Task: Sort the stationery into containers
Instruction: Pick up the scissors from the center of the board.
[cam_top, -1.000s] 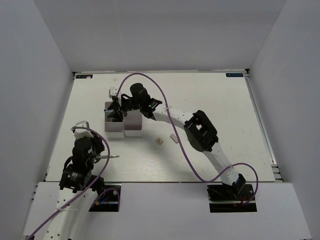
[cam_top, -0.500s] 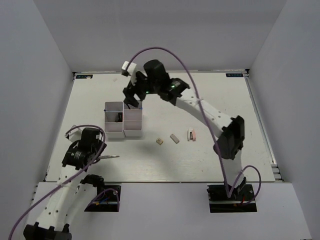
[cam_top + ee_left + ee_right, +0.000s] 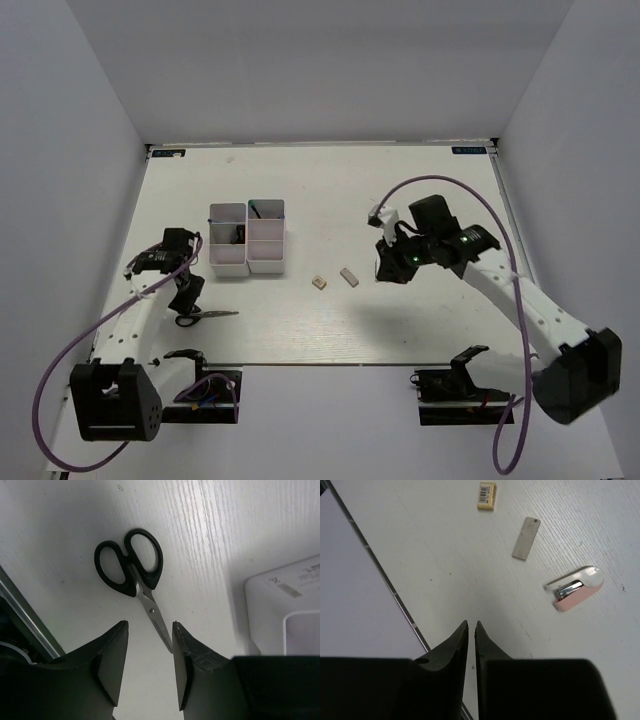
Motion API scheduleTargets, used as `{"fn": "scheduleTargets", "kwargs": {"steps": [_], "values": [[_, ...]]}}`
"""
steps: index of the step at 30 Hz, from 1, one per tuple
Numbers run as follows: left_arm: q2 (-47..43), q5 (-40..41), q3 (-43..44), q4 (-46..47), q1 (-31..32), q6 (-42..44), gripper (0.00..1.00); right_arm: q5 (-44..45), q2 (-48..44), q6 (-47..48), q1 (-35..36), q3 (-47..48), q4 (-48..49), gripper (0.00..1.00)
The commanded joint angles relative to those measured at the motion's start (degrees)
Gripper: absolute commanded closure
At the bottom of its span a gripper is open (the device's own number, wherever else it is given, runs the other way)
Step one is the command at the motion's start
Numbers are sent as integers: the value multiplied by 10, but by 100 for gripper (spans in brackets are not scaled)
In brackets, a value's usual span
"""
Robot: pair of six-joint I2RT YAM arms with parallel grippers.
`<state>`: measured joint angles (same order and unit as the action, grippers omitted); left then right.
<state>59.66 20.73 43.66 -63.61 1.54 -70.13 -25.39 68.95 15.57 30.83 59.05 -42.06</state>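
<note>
The black-handled scissors (image 3: 131,569) lie closed on the table, in front of the containers (image 3: 247,262), a little to the left. They also show in the top view (image 3: 203,315). My left gripper (image 3: 150,626) is open just above them, the blade tip close to its right finger. My right gripper (image 3: 472,623) is shut and empty, above the table right of centre (image 3: 386,270). In the right wrist view a small pink-and-white stapler-like item (image 3: 575,586), a grey strip (image 3: 526,538) and a beige eraser (image 3: 487,495) lie ahead of it. Dark items and a blue pen (image 3: 262,209) stand in the back bins.
The beige eraser (image 3: 319,283) and grey strip (image 3: 349,277) lie between the bins and my right gripper. A corner of the bin block (image 3: 280,600) is close on the left gripper's right. The table's near edge (image 3: 380,575) runs by the right gripper.
My right arm has left the bins and swung right and nearer, over the pink item. My left arm has reached out to the scissors, gripper over them.
</note>
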Motion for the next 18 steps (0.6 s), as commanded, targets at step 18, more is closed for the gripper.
{"fn": "scheduleTargets", "kwargs": {"steps": [18], "values": [[177, -25, -6, 131, -116, 3, 50, -71, -107, 21, -69, -68, 37, 86]]}}
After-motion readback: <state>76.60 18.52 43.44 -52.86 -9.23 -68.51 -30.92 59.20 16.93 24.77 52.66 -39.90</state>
